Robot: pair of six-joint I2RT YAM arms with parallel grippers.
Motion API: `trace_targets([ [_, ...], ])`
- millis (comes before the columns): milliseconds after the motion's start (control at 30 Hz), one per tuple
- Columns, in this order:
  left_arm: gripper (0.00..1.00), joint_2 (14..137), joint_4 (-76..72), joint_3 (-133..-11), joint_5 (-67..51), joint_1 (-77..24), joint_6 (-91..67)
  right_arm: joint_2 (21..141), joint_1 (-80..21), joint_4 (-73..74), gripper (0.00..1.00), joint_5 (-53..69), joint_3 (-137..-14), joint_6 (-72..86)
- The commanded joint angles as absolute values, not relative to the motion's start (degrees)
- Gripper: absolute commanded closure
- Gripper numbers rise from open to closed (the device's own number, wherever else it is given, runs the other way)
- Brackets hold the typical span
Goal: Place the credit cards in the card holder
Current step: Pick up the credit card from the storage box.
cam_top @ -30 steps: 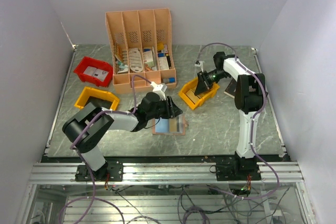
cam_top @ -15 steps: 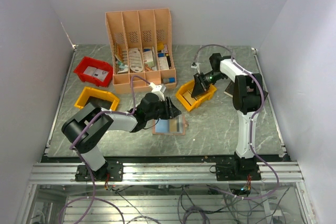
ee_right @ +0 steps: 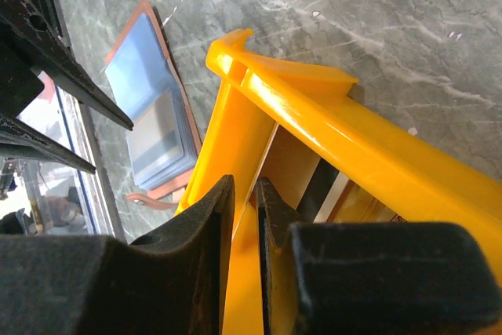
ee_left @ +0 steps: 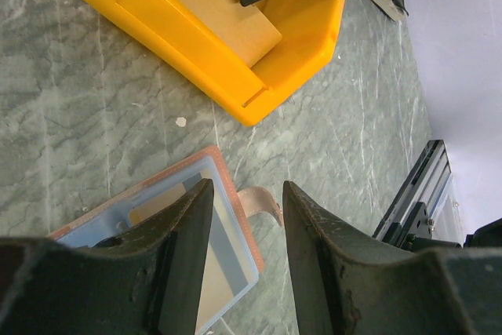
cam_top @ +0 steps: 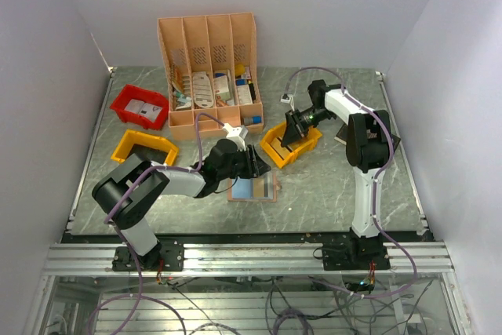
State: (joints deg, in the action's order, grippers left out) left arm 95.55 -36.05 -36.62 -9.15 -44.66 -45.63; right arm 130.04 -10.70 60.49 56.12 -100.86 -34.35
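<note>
The card holder lies open on the table, tan with pale blue pocket panels, its strap sticking out. My left gripper hovers just over its far edge, open and empty; in the left wrist view the holder shows between and under the fingers. My right gripper is slightly open, its fingertips inside a yellow bin, seen close in the right wrist view. Inside the bin lies a tan flat piece; pale credit cards cannot be made out clearly.
A peach slotted organiser stands at the back. A red bin and a second yellow bin sit at the left. A black book lies behind the right arm. A small blue-white object lies near the organiser.
My right gripper has dragged the yellow bin to the left, closer to the card holder. The left gripper has barely moved.
</note>
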Motion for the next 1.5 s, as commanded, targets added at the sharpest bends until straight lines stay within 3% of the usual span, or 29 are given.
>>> trace_targets([
  [0,0.48,95.40,-36.80,-36.51,-7.79,-44.17,-44.81,126.91,-11.70,59.16,0.82,55.83,-99.83,-33.15],
  [300,0.48,95.38,-36.63,-36.59,-7.92,-44.01,-44.70,126.50,-14.54,54.22,0.82,48.87,-97.10,-30.58],
  [533,0.48,93.91,-36.16,-35.88,-7.51,-43.87,-44.49,125.48,-15.21,53.06,1.00,46.02,-97.20,-30.50],
  [767,0.49,87.43,-34.02,-34.03,-4.96,-43.79,-42.20,120.03,-13.76,56.99,1.00,50.10,-101.36,-38.79],
  [1000,0.48,74.45,-30.13,-29.48,0.56,-43.83,-38.09,114.55,-13.11,67.33,1.00,51.99,-109.34,-61.78],
  [1100,0.48,67.95,-30.11,-26.69,3.68,-43.73,-35.94,109.48,-13.03,72.11,1.00,54.26,-104.71,-93.20],
  [1200,0.48,62.78,-30.07,-24.46,5.71,-43.69,-33.75,104.90,-13.17,72.47,1.00,52.25,-100.06,-112.39],
  [1467,0.47,54.03,-39.06,-17.95,2.95,-43.68,-26.99,100.12,-13.53,73.21,1.00,52.23,-100.57,-130.92],
])
